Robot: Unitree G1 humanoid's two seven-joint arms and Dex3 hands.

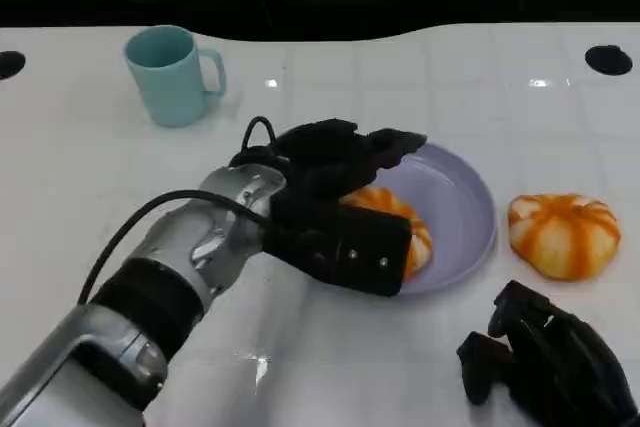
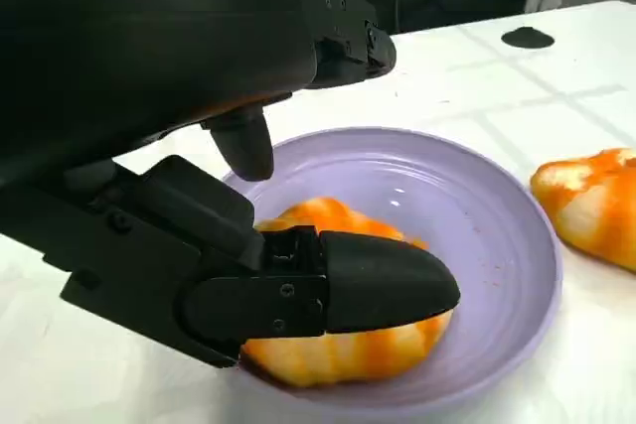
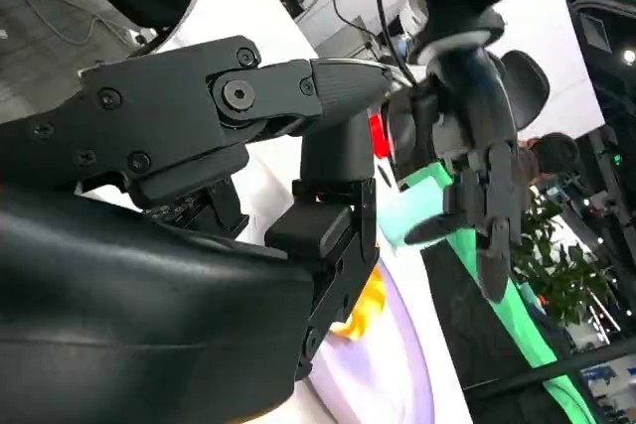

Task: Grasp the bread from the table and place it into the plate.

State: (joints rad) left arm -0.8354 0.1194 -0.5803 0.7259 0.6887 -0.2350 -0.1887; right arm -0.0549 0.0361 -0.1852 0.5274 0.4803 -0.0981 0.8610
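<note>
1. The left hand (image 1: pixel 335 197) reaches over the near-left part of the purple plate (image 1: pixel 470 202), its silver forearm (image 1: pixel 190 267) coming up from the lower left of the head view.
2. That hand is open over a bread roll (image 1: pixel 405 227): the left wrist view shows one black finger (image 2: pixel 383 280) lying across the near side of the roll (image 2: pixel 348 354), while the other fingers (image 2: pixel 343 42) arch above it.
3. This roll, orange and cream striped, sits low in the plate (image 2: pixel 517 245); whether it rests fully on the plate's surface cannot be told.
4. The right hand (image 1: pixel 545 357) is held low above the white table (image 1: pixel 80 177) at the lower right of the head view, near the plate's front edge but apart from it.
5. Its fingers curl inward with nothing between them, so it is clenched on nothing.
6. The right wrist view shows that hand's own fingers (image 3: pixel 338 86) and, beyond them, a sliver of the plate (image 3: pixel 402 364) with a bit of orange bread (image 3: pixel 363 310).
7. A second bread roll (image 1: pixel 563 235) lies on the table just right of the plate, untouched by either hand.
8. A teal mug (image 1: pixel 170 75) stands upright at the far left of the table, its handle turned toward the right, well apart from the plate.
9. Dark round marks (image 1: pixel 608 59) sit near the table's far corners.
</note>
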